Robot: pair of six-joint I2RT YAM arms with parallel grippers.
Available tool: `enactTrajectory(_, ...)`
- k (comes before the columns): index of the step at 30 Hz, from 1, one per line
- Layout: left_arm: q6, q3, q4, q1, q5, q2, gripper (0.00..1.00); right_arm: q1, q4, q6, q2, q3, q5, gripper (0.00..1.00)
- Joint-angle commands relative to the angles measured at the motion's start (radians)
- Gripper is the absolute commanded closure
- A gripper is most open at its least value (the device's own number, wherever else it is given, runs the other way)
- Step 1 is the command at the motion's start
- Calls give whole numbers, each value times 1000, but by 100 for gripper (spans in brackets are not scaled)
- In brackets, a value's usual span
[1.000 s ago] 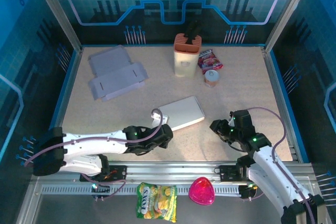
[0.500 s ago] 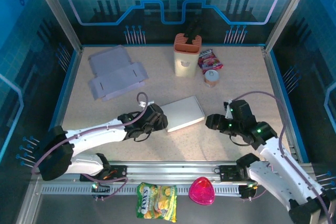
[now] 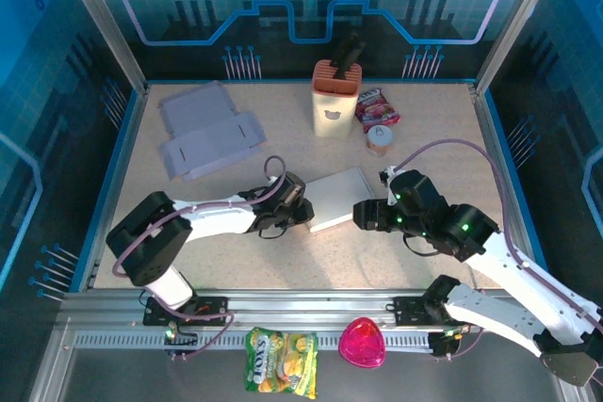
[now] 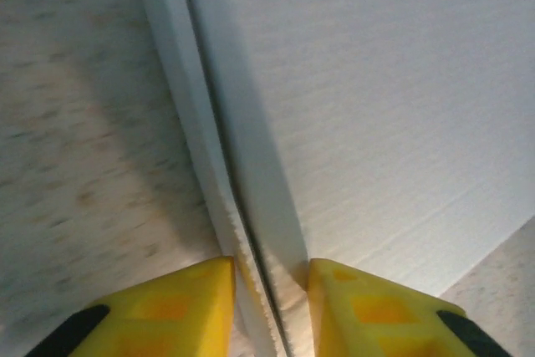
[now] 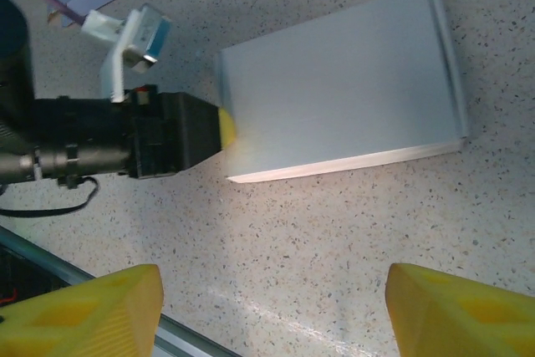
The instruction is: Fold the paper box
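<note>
Paper box: the paper box (image 3: 336, 197) lies flat on the table (image 3: 236, 265), a pale slab with layered flaps stacked along its left edge.
Left gripper: the left gripper (image 3: 300, 213) is at the box's left edge. Its yellow fingertips (image 4: 359, 307) are still apart at that edge, one on each side of the layers.
Right gripper: the right gripper (image 3: 366, 216) hovers just beside the box's near-right corner, jaws spread wide and holding nothing.
Step in hand: probably shifting the folded box to the right, with the left arm at one edge while the right arm comes for the opposite one.
Doing it well: the left pinch should be shallow and firm. The right jaws should come in low and square to the box's right edge, and close fully before either arm pulls.
Risk: the box may skid.
Elsewhere: a flat grey cardboard sheet (image 3: 207, 134) lies well apart, beyond the box's far-left corner.
</note>
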Motion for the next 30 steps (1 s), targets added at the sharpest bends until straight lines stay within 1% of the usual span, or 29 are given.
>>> enactTrajectory(1,3,56,48,-10,57,80,77,18,-18,-13,-18,31,45,29)
enactTrajectory(4,14,150,40,-34,63,166,81,18,-27,-9,-42,28,71,29)
enactTrajectory(10,8,374,13,-82,84,352,84,18,-52,0,-103,20,113,30)
enactTrajectory(13,3,463,1,-104,86,410,85,16,-58,0,-128,12,117,29)
enactTrajectory(15,5,494,-9,-113,81,422,85,16,-63,-3,-136,10,112,29)
enactTrajectory(17,12,503,-27,-117,72,402,79,16,-64,-6,-141,7,107,29)
enactTrajectory(19,25,486,-44,-117,50,347,69,17,-64,-9,-146,4,102,29)
enactTrajectory(21,46,460,-76,-112,24,275,65,17,-57,-13,-150,1,96,29)
enactTrajectory(24,74,410,-136,-81,10,155,63,17,-45,-19,-150,-5,88,29)
enactTrajectory(26,94,363,-177,-31,14,74,63,17,-32,-22,-147,-10,80,29)
enactTrajectory(28,118,304,-217,48,20,-8,63,18,-14,-23,-141,-13,65,29)
enactTrajectory(30,150,259,-264,172,68,-73,64,23,15,-26,-135,-13,43,29)
